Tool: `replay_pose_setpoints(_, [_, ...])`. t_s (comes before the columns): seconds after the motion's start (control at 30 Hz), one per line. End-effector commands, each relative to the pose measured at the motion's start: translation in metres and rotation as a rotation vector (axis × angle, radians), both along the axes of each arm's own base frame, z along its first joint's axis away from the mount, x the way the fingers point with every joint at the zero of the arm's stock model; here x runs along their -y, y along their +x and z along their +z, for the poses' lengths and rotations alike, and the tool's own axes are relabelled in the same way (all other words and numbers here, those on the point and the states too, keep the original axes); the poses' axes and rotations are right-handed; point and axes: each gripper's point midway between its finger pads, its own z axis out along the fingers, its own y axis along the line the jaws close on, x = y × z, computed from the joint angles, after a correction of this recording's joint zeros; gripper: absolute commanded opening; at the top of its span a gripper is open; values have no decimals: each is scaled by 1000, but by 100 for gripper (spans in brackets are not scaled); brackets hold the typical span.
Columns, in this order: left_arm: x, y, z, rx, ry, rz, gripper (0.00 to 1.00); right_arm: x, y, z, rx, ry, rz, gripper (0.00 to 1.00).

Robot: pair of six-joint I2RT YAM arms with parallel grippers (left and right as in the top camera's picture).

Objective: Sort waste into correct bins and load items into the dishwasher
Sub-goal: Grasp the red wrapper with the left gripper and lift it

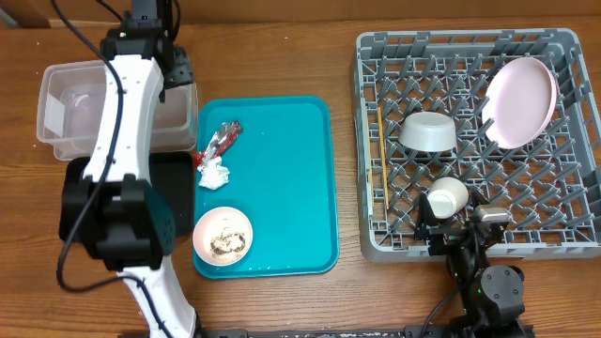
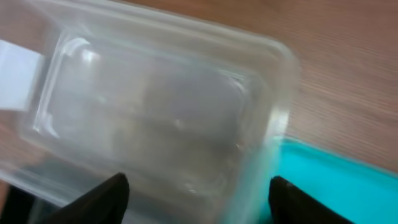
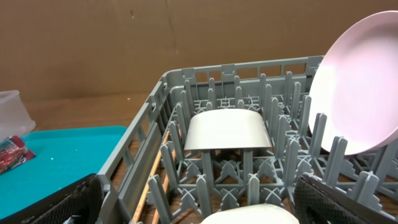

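My left gripper (image 1: 174, 70) is open and empty above the right end of the clear plastic tub (image 1: 70, 108); its wrist view shows the tub (image 2: 155, 106) between the spread fingers (image 2: 199, 190). A red-and-silver wrapper (image 1: 223, 139), a white napkin (image 1: 214, 174) and a small pinkish-white bowl (image 1: 223, 235) with rice scraps lie on the teal tray (image 1: 282, 188). The grey dish rack (image 1: 470, 56) holds a pink plate (image 1: 519, 101), a grey bowl (image 1: 428, 131), a white cup (image 1: 448, 195) and chopsticks (image 1: 383, 178). My right gripper (image 1: 460, 228) is open and empty at the rack's front edge, by the cup (image 3: 249, 214).
The black tray (image 1: 178, 183) lies left of the teal tray, mostly hidden under my left arm. The right wrist view shows the grey bowl (image 3: 227, 130), the plate (image 3: 354, 99), the chopsticks (image 3: 149, 180) and the wrapper (image 3: 12, 152).
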Motion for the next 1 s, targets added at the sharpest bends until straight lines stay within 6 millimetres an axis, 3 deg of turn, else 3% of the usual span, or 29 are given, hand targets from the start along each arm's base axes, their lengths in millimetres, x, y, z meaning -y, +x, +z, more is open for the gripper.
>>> replay_pose_setpoints(0.0, [63, -17, 30, 17, -162, -150, 69, 0, 0, 2, 13, 6, 0, 100])
replay_pose_setpoints(0.13, [105, -46, -14, -161, -172, -235, 62, 0, 0, 2, 13, 6, 0, 100])
replay_pose_setpoints(0.23, [132, -56, -42, -223, -111, -318, 63, 0, 0, 2, 13, 6, 0, 100])
replay_pose_setpoints(0.33, [121, -57, -56, -238, 110, -299, 75, 0, 0, 2, 13, 6, 0, 100])
replay_pose_setpoints(0.43, [97, -56, -66, -233, 279, -207, 84, 0, 0, 2, 13, 6, 0, 100])
replay_pose_setpoints(0.6, [87, -45, -110, -256, 246, -186, 84, 0, 0, 2, 13, 6, 0, 100])
replay_pose_setpoints(0.63, [92, -47, -125, -294, 200, -215, 77, 0, 0, 2, 13, 6, 0, 100])
replay_pose_setpoints(0.73, [114, -69, -147, -411, 52, -289, 36, 0, 0, 2, 13, 6, 0, 100])
replay_pose_setpoints(0.83, [122, -76, -147, -437, 32, -311, 25, 0, 0, 2, 13, 6, 0, 100])
replay_pose_setpoints(0.9, [122, -77, -144, -441, 34, -312, 8, 0, 0, 2, 13, 6, 0, 100])
replay_pose_setpoints(0.97, [123, -76, -132, -441, 26, -307, 4, 0, 0, 2, 13, 6, 0, 100])
